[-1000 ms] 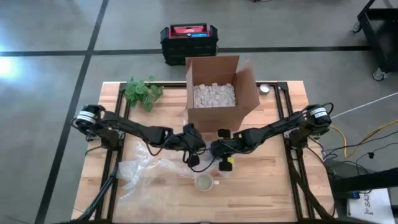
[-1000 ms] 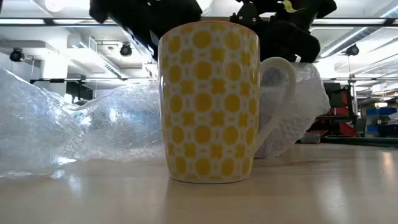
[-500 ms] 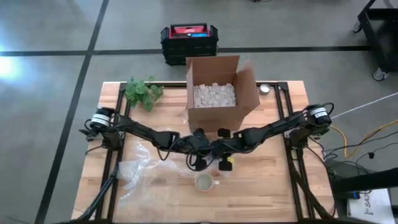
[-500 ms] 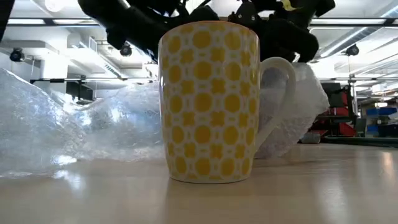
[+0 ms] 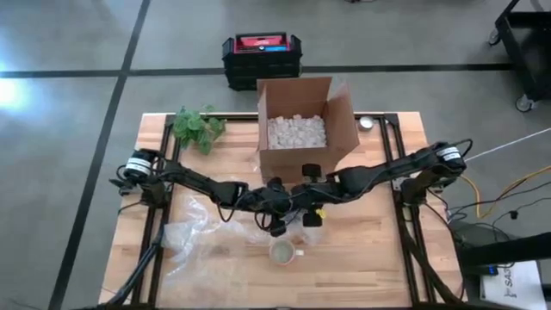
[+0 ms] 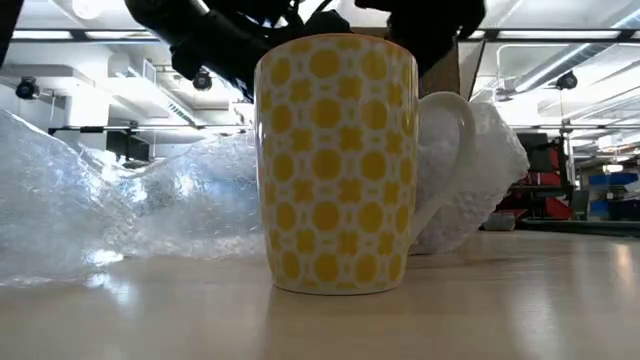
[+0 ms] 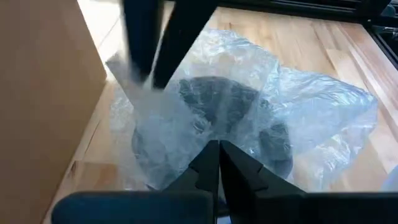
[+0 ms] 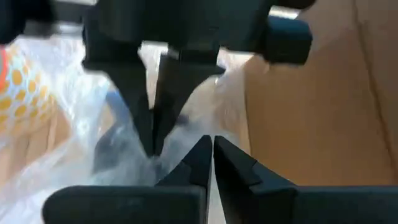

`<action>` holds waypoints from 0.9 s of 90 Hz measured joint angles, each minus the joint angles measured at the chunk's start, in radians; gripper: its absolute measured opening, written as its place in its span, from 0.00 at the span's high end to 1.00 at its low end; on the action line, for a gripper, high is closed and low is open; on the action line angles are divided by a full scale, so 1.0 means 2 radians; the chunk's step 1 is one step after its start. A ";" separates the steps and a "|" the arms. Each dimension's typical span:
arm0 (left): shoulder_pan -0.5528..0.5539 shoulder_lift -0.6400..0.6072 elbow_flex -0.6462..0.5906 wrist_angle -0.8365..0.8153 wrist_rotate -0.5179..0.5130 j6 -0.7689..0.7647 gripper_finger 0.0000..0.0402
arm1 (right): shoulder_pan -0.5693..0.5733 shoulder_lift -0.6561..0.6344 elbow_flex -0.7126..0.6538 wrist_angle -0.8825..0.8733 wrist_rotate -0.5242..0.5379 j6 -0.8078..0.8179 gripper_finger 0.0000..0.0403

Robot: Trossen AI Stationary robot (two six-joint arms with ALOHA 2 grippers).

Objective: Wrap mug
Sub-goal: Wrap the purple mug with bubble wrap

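A white mug [image 6: 340,165] with yellow dots stands upright on the wooden table [image 5: 370,258], its handle [image 6: 452,150] to one side; from above it shows near the front [image 5: 281,251]. Clear bubble wrap [image 5: 196,241] lies crumpled behind it and to the left. Just beyond the mug, my left gripper [image 5: 276,224] and my right gripper [image 5: 304,205] meet tip to tip, each shut on the wrap. In the left wrist view my left gripper [image 7: 219,149] faces the raised wrap [image 7: 249,106]. My left gripper pinches a bunched part of the bubble wrap [image 7: 205,134] between its two fingers; the film rises and spreads out beyond the fingertips. My right gripper pinches an upper strip of the wrap [image 7: 124,68] from above, fingers [image 7: 146,43] pointing down. The film hangs below them toward the table.
An open cardboard box [image 5: 301,129] holding white packing bits stands close behind both grippers. A green plant sprig [image 5: 196,127] lies at the far left, a small round tin [image 5: 368,123] at the far right. Bare wood lies to the mug's right.
My left gripper has moved toward the table's right, up to my right gripper. My right gripper has risen and drawn back toward the box. A part of the wrap beside the mug has come up with it.
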 joint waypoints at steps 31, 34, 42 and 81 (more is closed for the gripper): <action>0.000 -0.018 -0.002 -0.008 0.004 -0.001 1.00 | 0.000 0.054 -0.051 0.039 -0.024 0.029 0.99; 0.000 -0.022 -0.002 -0.009 0.004 -0.002 1.00 | 0.000 0.055 -0.055 0.042 -0.024 0.030 1.00; 0.000 -0.038 -0.003 -0.013 0.004 -0.003 1.00 | 0.000 0.064 -0.060 0.049 -0.027 0.031 1.00; 0.000 -0.005 -0.004 0.011 0.013 -0.003 1.00 | 0.000 0.034 -0.041 0.045 -0.026 0.024 0.99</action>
